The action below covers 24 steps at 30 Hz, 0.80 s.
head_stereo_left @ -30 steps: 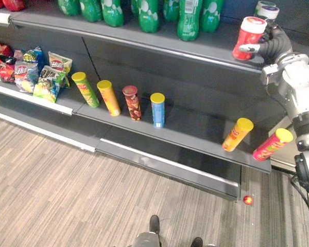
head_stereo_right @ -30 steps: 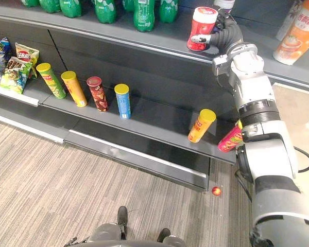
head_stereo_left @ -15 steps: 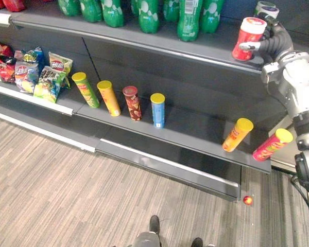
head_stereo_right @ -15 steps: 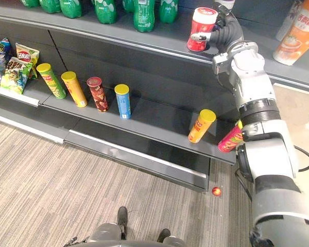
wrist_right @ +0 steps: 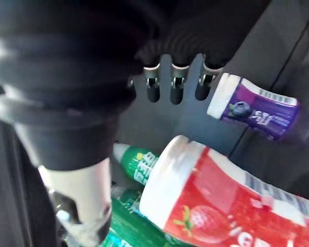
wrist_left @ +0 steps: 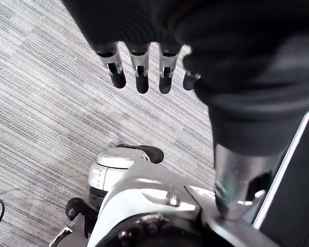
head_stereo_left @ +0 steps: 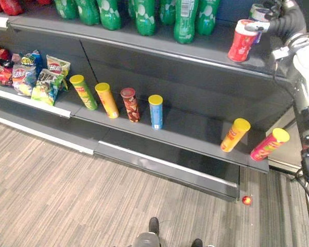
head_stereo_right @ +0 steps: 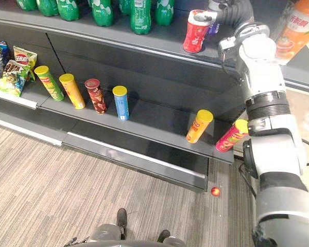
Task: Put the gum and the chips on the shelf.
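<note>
since a second ago the right hand (head_stereo_right: 224, 9) has risen and reached deeper over the dark grey upper shelf (head_stereo_left: 144, 45). the red strawberry-print gum tub with a white lid (head_stereo_left: 241, 41) now stands tilted near that shelf's front edge, with the thumb beside its lid.

left eye view: green plastic bottles (head_stereo_left: 139, 13) line the upper shelf. on the dark grey lower shelf (head_stereo_left: 195, 128) stand four chip tubes: green (head_stereo_left: 84, 91), yellow (head_stereo_left: 106, 100), dark red (head_stereo_left: 130, 104) and blue (head_stereo_left: 155, 111). further right an orange-yellow tube (head_stereo_left: 234, 135) and a pink tube with a yellow lid (head_stereo_left: 269, 145) lean, the pink one at the shelf's end. colourful chip bags (head_stereo_left: 41, 77) sit far left.

right eye view: an orange juice bottle (head_stereo_right: 298, 25) shows past the arm.

right wrist view: the fingers (wrist_right: 175, 85) are straight and grip nothing. a purple-labelled tub (wrist_right: 255, 110) is just past them, and the red tub is close by the thumb.

left wrist view: the left hand (wrist_left: 139, 62) hangs with straight fingers, empty, over the striped grey-brown floor (head_stereo_left: 67, 195). in the eye views a small red ball (head_stereo_left: 246, 200) lies on the floor below the shelf's right end.
</note>
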Tool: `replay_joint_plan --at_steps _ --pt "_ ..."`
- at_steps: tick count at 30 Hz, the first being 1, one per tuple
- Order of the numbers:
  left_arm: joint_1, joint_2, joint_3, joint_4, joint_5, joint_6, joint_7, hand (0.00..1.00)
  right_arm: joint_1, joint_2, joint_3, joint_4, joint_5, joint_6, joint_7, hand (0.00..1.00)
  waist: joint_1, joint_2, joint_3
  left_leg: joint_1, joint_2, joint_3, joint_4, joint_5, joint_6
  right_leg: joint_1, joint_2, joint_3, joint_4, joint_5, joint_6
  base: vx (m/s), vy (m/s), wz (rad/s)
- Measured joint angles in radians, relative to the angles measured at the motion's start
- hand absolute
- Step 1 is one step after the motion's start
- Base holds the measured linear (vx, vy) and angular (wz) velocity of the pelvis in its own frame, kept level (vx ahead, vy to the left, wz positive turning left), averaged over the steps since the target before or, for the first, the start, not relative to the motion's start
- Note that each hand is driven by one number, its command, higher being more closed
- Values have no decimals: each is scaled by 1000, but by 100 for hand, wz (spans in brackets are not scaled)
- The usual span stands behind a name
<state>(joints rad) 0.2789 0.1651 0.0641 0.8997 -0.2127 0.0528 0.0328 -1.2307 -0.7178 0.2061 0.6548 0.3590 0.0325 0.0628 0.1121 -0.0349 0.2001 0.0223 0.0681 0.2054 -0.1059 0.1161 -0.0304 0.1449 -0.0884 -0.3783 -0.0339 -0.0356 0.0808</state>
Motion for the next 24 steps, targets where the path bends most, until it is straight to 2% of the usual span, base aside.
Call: replay_joint_plan --at_steps 7,12,17,24 --pt "0 5 0 11 1 -11 0 0 0 -12 0 -82 17 -15 -24 0 -2 -12 -9 1 6 5 0 0 -1 -1 6 6 -5 3 -4 8 -8 -2" --pt "2 16 0 22 39 -20 0 0 10 2 -1 -276 57 -25 -31 0 -20 -27 -27 3 15 27 0 -2 -4 -4 15 25 -14 8 -11 16 -18 -10" --pt "1 30 -1 56 73 -22 3 0 181 71 -45 -558 75 -36 -28 0 -36 -40 -79 6 24 48 0 -6 -10 -16 21 53 -13 8 -12 24 -20 -17" --pt "4 32 -1 91 78 -42 25 0 508 177 -43 -916 82 29 33 0 -73 -45 -100 20 31 83 0 -16 -21 -27 22 88 -1 2 -13 -9 5 -13"
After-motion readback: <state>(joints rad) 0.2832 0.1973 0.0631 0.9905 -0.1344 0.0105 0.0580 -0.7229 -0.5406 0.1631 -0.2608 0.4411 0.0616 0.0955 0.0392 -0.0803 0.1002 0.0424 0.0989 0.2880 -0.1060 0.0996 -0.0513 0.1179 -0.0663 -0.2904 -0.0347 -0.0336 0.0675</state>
